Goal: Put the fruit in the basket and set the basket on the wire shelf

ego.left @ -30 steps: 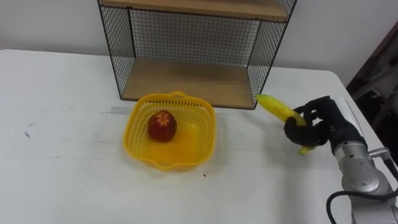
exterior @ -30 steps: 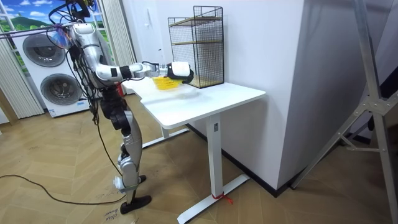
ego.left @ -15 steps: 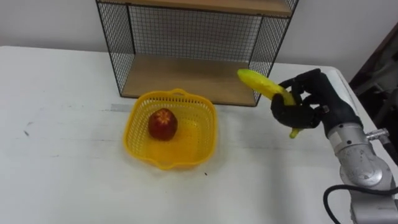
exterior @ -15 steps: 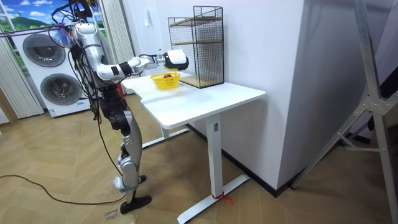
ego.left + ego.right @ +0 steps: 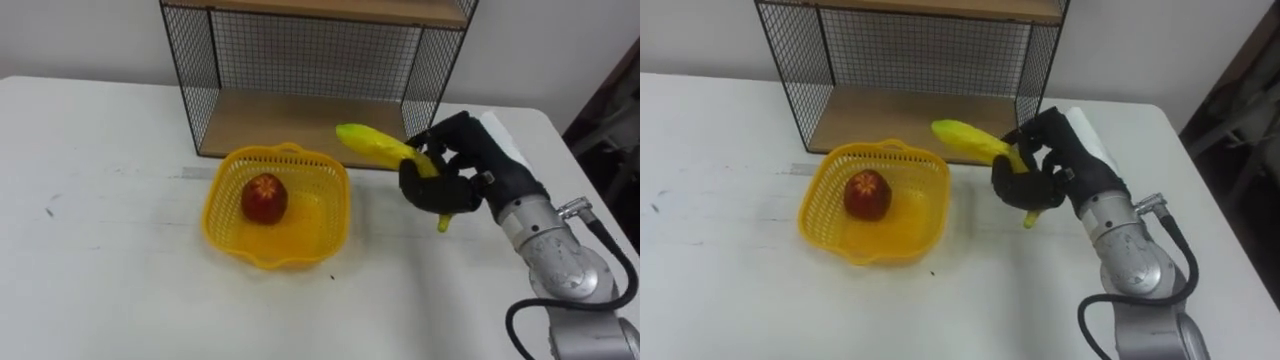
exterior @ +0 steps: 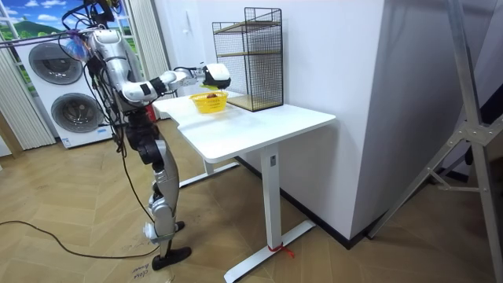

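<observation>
A yellow plastic basket (image 5: 276, 205) (image 5: 875, 203) (image 6: 209, 102) sits on the white table (image 5: 100, 280) in front of the wire shelf (image 5: 310, 75) (image 5: 910, 70) (image 6: 250, 59). A red apple (image 5: 264, 198) (image 5: 867, 194) lies inside it. My right hand (image 5: 450, 175) (image 5: 1045, 170) (image 6: 215, 75) is shut on a yellow banana (image 5: 378, 148) (image 5: 970, 140), held in the air just right of the basket, its tip pointing left toward the basket's rim.
The shelf's wooden lower board (image 5: 300, 125) lies behind the basket, with a second board above. The table's right edge (image 5: 570, 160) runs close to my right arm. In the room view I stand at the table's long front side, washing machines (image 6: 59, 94) behind me.
My right hand has carried the banana up and to the left, from the table's right side to just beside the basket. The basket and apple have stayed put.
</observation>
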### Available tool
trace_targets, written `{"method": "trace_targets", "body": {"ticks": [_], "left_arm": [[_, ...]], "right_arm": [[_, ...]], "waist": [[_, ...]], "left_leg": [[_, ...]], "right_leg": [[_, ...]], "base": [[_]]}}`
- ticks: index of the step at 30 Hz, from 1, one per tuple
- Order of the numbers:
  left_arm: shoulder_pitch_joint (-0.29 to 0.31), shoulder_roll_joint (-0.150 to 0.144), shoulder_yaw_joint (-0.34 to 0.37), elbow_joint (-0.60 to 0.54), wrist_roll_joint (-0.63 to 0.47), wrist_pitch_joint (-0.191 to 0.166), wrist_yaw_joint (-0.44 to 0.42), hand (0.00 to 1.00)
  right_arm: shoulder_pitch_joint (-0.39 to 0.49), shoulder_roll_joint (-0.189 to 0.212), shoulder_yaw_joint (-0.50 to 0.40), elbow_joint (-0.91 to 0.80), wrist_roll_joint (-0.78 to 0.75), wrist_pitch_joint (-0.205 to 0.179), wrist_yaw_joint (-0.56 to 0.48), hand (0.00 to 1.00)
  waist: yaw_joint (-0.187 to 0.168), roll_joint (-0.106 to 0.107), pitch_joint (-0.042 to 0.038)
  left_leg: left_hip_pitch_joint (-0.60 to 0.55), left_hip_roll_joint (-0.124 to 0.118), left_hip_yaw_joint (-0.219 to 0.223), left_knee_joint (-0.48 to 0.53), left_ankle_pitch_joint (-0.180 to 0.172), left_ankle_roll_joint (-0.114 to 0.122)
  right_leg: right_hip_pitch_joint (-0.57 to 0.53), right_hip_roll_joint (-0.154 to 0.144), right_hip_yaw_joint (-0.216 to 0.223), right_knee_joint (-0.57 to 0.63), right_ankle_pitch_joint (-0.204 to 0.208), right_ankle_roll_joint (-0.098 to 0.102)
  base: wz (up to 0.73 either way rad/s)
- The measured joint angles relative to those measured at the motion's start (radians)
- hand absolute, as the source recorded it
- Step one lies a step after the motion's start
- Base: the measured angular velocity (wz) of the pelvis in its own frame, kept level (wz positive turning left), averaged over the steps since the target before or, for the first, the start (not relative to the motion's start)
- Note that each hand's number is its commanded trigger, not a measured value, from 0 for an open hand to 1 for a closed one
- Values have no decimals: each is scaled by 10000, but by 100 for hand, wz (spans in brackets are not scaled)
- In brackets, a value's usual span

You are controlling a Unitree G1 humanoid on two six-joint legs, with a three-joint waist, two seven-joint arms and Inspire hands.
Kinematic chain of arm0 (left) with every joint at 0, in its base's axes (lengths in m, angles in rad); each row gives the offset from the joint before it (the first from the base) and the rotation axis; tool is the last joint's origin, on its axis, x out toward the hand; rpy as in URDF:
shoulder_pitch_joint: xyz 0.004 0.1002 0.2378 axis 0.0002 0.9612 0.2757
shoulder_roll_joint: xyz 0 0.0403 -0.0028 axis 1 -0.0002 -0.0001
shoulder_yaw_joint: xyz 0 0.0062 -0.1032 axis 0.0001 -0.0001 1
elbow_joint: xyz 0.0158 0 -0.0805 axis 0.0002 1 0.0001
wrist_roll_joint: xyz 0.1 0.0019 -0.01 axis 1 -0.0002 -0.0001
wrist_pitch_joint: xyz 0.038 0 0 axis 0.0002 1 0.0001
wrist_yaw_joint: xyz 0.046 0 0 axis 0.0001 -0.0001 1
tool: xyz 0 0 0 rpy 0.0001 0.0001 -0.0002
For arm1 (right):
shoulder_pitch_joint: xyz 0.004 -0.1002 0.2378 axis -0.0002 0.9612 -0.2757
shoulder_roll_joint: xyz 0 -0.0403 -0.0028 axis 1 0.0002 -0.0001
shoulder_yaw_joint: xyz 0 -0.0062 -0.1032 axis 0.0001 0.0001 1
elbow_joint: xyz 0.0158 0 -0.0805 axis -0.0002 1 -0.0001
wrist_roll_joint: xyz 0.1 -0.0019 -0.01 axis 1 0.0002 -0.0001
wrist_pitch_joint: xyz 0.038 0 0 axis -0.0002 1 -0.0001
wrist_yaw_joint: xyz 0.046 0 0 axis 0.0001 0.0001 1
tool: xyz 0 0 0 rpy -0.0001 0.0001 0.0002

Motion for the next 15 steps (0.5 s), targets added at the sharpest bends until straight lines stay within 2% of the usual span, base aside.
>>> {"method": "trace_targets", "body": {"ticks": [3, 10, 15], "left_arm": [[-58, -3, -15, 14, -13, -80, 1, 0], [-113, 18, -799, 49, -415, -96, 17, 0], [-114, 20, -900, 59, -504, -94, 18, 0]], "right_arm": [[0, -2, 171, -118, -55, 0, 8, 100], [-11, 1, 1247, -264, -141, 0, 424, 100], [-12, 4, 1590, -265, -142, 1, 431, 100]], "waist": [[107, -3, -1], [266, 4, 7], [281, 24, 20]], "left_leg": [[-37, 1, 25, -1, 0, 0], [-20, 1, 64, 3, 1, 0], [-12, 3, 68, -3, 1, 1]], "right_leg": [[-15, 1, -10, -10, 0, 0], [-3, -3, -3, -11, 0, 0], [15, -3, -5, -7, 0, 1]], "base": [[0], [0], [0]]}}
